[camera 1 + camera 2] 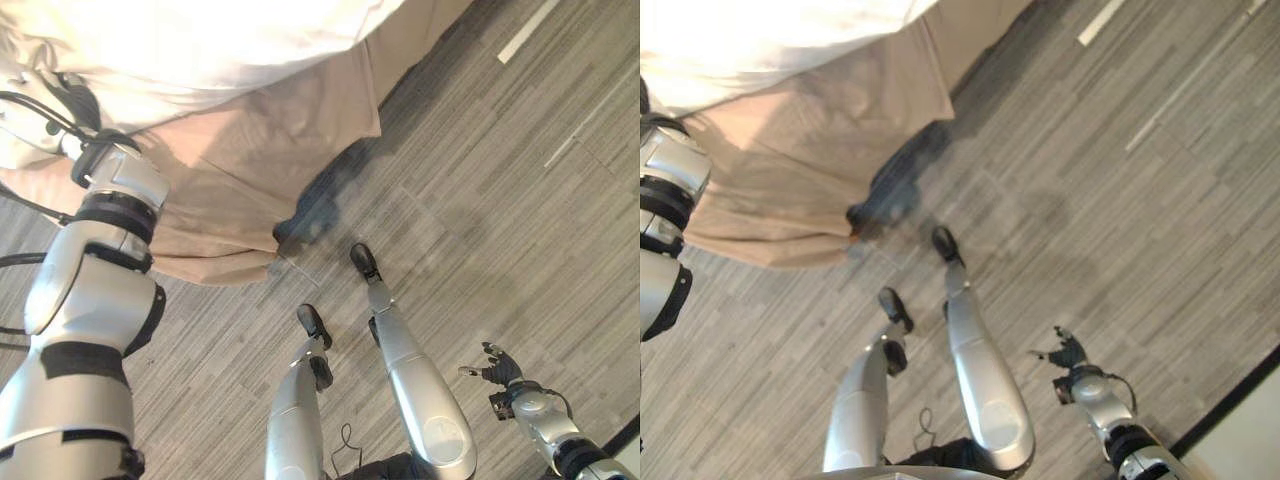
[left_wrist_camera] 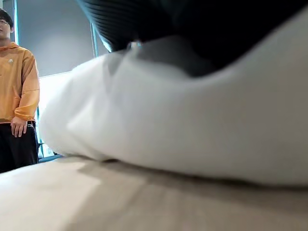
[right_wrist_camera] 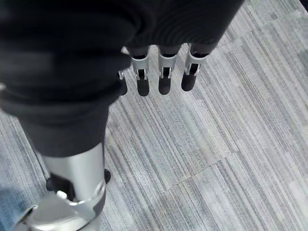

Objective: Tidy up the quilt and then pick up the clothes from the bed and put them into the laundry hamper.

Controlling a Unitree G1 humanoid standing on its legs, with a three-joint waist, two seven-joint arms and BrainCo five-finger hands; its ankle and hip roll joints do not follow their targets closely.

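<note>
I have the rig standing at the edge of the bed, looking down past a tan, softly creased bed sheet (image 1: 270, 170) that drapes over the bed's side toward the grey striped plank floor (image 1: 480, 200). The thick white quilt (image 1: 200, 50) lies heaped along the top of the bed, its edge bulging over the tan sheet, so I judge the tidying step unfinished.

My left hand (image 1: 72, 100) is up at the bed's near edge, pushed in against the quilt. In its own wrist view the dark cover sits on top of the puffed white fabric and the fingers are buried, so I cannot tell whether they are clamped on it or merely resting. Past the quilt, that view catches a person in an orange hooded top (image 2: 17, 82) standing well back from the bed.

My right hand (image 3: 163, 77) hangs low at my side over the floor, well apart from the bed, fingers straight and relaxed, carrying nothing.

I can make out no clothes on the part of the bed I can see, and no laundry hamper. As I read it, the task is in its first stage: quilt under way, clothes and hamper all still ahead.
</note>
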